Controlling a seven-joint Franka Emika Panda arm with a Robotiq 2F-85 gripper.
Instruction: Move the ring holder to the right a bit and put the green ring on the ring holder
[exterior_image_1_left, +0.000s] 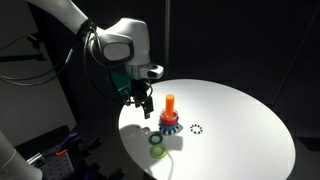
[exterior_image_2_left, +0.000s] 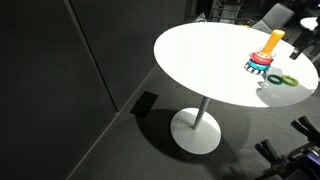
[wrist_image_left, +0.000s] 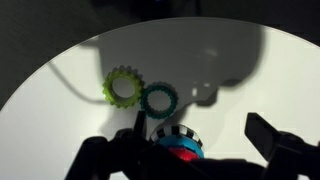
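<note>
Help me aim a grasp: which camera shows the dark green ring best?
The wrist view: the green ring sits mid-frame, large, its toothed edge clear, beside the lime ring. In both exterior views it is only a tiny dark loop by the ring holder.

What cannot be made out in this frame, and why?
Wrist view: the ring holder is cut off by the bottom edge and dark jaws; peg not discernible.
In an exterior view the gripper is small, but its jaws can be seen clear of the holder.
There too, the green ring is too small to show whether it touches the lime ring.
</note>
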